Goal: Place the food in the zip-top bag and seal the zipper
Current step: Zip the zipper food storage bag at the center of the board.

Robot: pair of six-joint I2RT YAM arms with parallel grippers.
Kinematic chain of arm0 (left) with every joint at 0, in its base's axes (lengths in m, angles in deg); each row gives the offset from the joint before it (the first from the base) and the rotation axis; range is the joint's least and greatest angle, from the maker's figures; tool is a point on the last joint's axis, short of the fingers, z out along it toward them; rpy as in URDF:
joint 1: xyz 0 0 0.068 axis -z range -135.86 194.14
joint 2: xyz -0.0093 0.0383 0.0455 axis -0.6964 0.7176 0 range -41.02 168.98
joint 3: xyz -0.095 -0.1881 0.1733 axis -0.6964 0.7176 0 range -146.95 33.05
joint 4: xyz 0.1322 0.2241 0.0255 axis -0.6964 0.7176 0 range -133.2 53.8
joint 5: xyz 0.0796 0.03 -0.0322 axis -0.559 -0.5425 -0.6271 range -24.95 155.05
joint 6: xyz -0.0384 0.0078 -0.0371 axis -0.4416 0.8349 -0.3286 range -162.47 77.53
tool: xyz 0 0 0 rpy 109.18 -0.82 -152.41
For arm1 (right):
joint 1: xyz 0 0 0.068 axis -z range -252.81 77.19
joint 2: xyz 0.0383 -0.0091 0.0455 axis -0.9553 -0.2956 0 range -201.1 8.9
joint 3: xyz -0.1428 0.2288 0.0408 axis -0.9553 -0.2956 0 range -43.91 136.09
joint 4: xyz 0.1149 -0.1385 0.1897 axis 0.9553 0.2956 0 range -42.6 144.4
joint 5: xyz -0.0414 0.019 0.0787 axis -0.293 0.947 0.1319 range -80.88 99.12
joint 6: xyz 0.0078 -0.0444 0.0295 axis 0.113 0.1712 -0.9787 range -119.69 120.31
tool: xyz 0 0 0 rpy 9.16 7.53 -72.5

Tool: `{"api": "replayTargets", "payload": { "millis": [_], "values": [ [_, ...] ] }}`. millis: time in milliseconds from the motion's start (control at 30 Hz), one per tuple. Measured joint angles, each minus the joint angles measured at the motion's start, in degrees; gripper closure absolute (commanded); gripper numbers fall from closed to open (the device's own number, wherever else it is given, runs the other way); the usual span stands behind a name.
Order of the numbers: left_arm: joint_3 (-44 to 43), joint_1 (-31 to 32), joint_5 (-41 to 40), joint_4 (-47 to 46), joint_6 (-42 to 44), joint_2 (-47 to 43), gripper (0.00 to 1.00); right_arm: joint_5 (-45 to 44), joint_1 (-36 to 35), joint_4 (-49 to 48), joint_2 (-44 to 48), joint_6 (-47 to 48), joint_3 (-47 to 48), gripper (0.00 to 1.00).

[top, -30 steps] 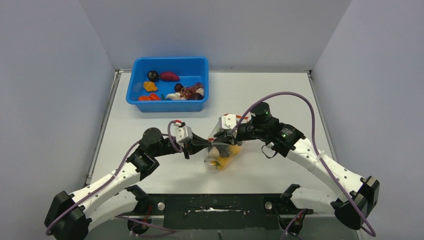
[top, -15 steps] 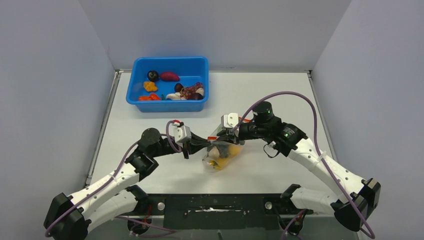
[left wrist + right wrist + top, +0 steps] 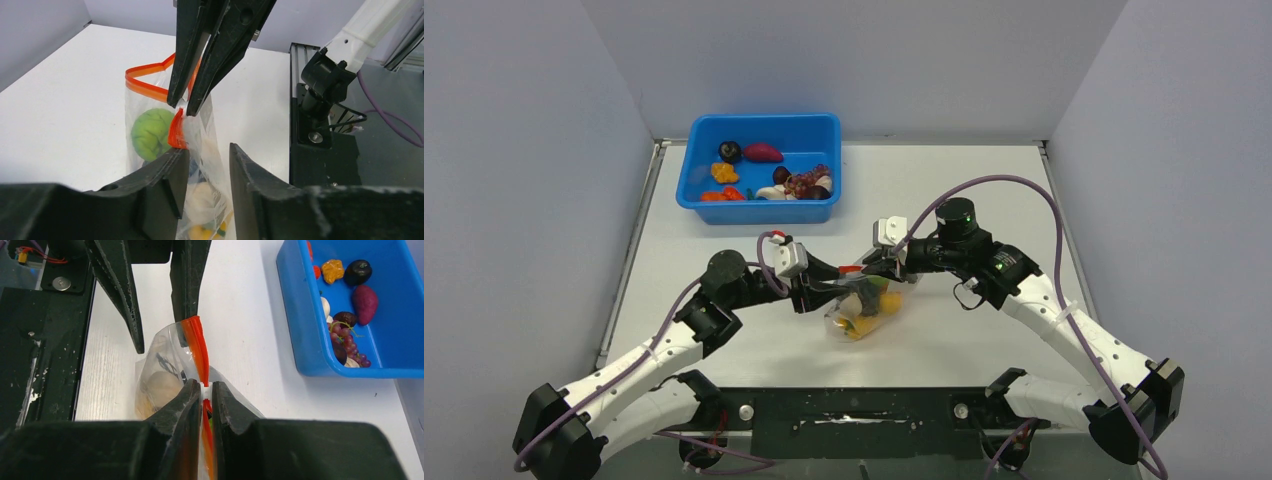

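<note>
Bag [image 3: 861,312] mid-worktop [image 3: 984,190], held between both arms. Right gripper [image 3: 206,390] pinched tight on zipper [image 3: 199,347]; strip gapes in loop beside that pinch. Left gripper [image 3: 205,165] fingers apart, straddling bag film below strip end (one finger near it, not squeezing). Green ball [image 3: 150,132], pale piece [image 3: 200,197] inside bag. Other food [image 3: 802,184] in blue bin [image 3: 764,212], far left.

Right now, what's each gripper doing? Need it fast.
Left gripper: open, its fingers either side of the zip-top bag, not clamped.
Right gripper: shut on the zipper.
</note>
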Motion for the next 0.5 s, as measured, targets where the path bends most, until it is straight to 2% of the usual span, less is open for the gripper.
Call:
{"api": "replayTargets", "payload": {
  "millis": [133,500],
  "values": [
    [-1.9,0.0,-0.2,0.6,-1.6,1.6,0.59,0.1,0.3,-1.2,0.0,0.2,-0.2,1.0],
    [-3.9,-0.4,-1.0,2.8,-2.1,3.7,0.56,1.8,0.3,-1.5,0.0,1.6,-0.4,1.0]
  ]
}}
